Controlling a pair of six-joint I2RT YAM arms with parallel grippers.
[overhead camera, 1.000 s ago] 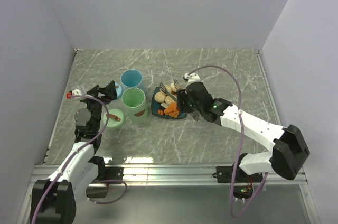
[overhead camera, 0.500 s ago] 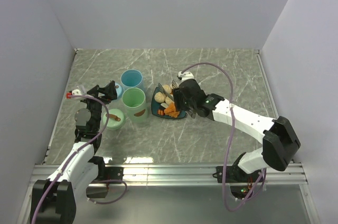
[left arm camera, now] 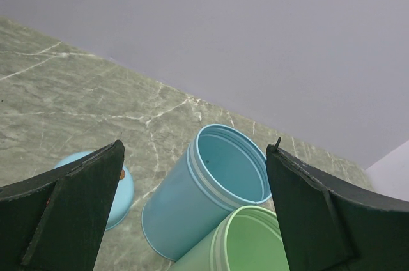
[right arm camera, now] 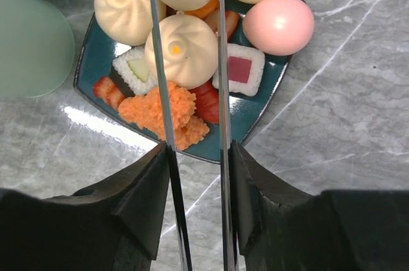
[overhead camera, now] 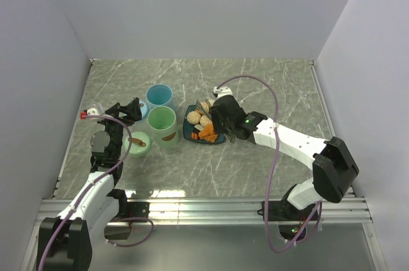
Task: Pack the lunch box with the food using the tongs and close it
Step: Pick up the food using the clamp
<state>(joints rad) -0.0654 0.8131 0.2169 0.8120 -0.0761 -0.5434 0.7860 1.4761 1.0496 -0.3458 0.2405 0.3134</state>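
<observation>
Right wrist view puts your right tool (right arm camera: pixel 197 156) low over the grey-green marbled desk (right arm camera: pixel 332 92), its two black fingers (right arm camera: pixel 137 201) pressed against the outer sides of the long silver metal tongs (right arm camera: pixel 221 105), so it is clamped on them. The tongs' two thin arms run straight ahead from the fingertips and out over the teal square plate (right arm camera: pixel 88 60). The plate lies directly in front of that tool and carries the food. Between the two arms just ahead sits a round white steamed bun with a yellow dot (right arm camera: pixel 185 50). The arms stand on either side of it, but you cannot tell whether they touch it. A second dotted bun (right arm camera: pixel 124 6) lies left of the left arm. A pink egg-shaped piece (right arm camera: pixel 278 25) lies right of the right arm, with a white rice roll with a red centre (right arm camera: pixel 239 68) nearer the tool. The left arm crosses an orange crumbed chunk (right arm camera: pixel 144 110) at the plate's near edge. In the left wrist view your left tool (left arm camera: pixel 195 149) has its fingers spread wide apart with nothing between them. Beyond its fingertips stand a light-blue round tub (left arm camera: pixel 211 185) and, touching it on the right, a pale-green round tub (left arm camera: pixel 243 239).
</observation>
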